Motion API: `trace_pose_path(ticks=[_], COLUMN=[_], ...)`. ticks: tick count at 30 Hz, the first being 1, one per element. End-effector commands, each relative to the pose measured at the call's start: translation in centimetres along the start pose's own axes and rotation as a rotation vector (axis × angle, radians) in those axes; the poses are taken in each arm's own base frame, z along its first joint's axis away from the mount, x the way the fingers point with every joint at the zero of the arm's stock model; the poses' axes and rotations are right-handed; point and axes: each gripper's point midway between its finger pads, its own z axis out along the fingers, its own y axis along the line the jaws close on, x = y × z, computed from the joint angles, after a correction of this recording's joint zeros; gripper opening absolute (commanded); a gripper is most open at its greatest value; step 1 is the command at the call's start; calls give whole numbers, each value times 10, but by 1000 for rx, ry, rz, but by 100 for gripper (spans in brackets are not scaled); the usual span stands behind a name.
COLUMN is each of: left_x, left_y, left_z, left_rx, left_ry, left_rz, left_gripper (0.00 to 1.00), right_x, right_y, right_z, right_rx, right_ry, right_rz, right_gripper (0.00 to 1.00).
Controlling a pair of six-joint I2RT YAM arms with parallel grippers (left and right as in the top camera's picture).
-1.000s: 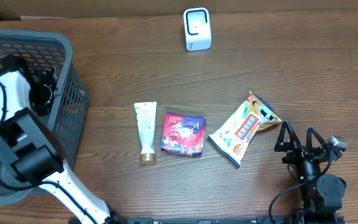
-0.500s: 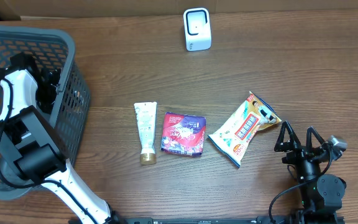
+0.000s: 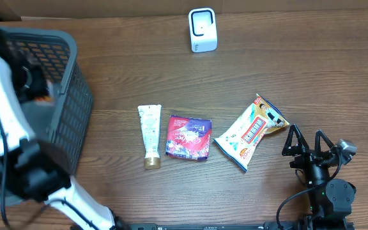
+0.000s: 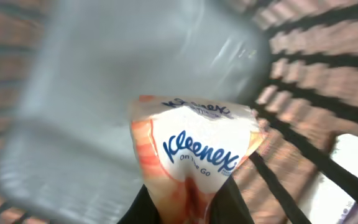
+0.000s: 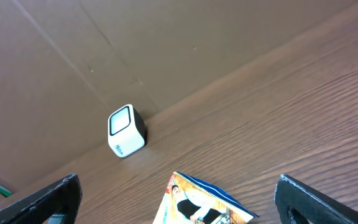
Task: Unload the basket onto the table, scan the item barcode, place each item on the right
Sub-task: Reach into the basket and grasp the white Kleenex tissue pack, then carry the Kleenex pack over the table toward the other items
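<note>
One light, soft Kleenex pack point(image 4: 194, 155) hangs above the basket point(image 3: 69, 121) at far left, pinched at its lower edge by the closed left gripper point(image 4: 188, 198); the film looks slick and crushable, so I'd grip the flat body off the barcode; right gripper point(image 3: 305, 137) gapes empty, near right.

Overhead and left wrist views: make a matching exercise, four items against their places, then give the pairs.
1 white box-shaped scanner
2 white plastic tube with gold cap
3 orange-and-white Kleenex tissue pack
4 yellow-and-white snack bag

A pinched in the left tool
B nearest the right tool
C far edge of the brown wooden table
D just left of the purple foil pouch

Pairs: 1-C, 2-D, 3-A, 4-B
</note>
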Motion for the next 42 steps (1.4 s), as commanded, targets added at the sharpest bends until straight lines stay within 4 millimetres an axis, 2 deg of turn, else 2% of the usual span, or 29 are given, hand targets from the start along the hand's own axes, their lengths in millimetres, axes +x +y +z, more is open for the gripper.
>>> trace_pose_path(ticks=[1, 4, 6, 9, 11, 14, 17, 20, 24, 25, 26, 29, 33, 36, 42], left_x=[2, 28, 50, 78, 100, 135, 154, 176, 221, 238, 249, 284, 313, 326, 338], left_y=[-19, -65, -91, -122, -151, -187, -226, -272, -326, -341, -350, -369, -384, -389, -403], left_z=[-99, -159, -185, -204, -206, -191, -162, -119, -56, -39, -30, -10, -2, 3, 10], left_rx=[92, 303, 395, 440, 476, 501, 511, 537, 582, 606, 622, 672, 761, 817, 937], left_ry=[-250, -357, -388, -403, -379, -284, -209, -129, -43, -24, -8, 41, 98, 165, 304], left_rz=[-22, 46, 103, 211, 321, 458, 545, 609, 662, 675, 683, 721, 740, 710, 653], left_gripper=[4, 4, 4, 4, 4, 4, 5, 4, 4, 4, 4, 4, 4, 4, 4], right_x=[1, 1, 1, 1, 1, 1, 1, 1, 1, 1, 1, 1, 1, 1, 1], right_y=[0, 0, 0, 0, 0, 0, 0, 0, 0, 0, 0, 0, 0, 0, 0], right_z=[0, 0, 0, 0, 0, 0, 0, 0, 0, 0, 0, 0, 0, 0, 0], right_rx=[-2, -2, -2, -2, -2, -2, -2, -2, -2, -2, -2, -2, -2, -2, -6], right_ry=[-6, -6, -6, -6, -6, -6, -6, -6, -6, -6, -6, -6, -6, -6, -4], right_rz=[-7, -7, -7, -7, -7, -7, -7, -7, -7, -7, -7, -7, -7, -7, -7], right_gripper=[100, 100, 100, 100, 100, 100, 100, 100, 100, 100, 100, 100, 100, 100, 100])
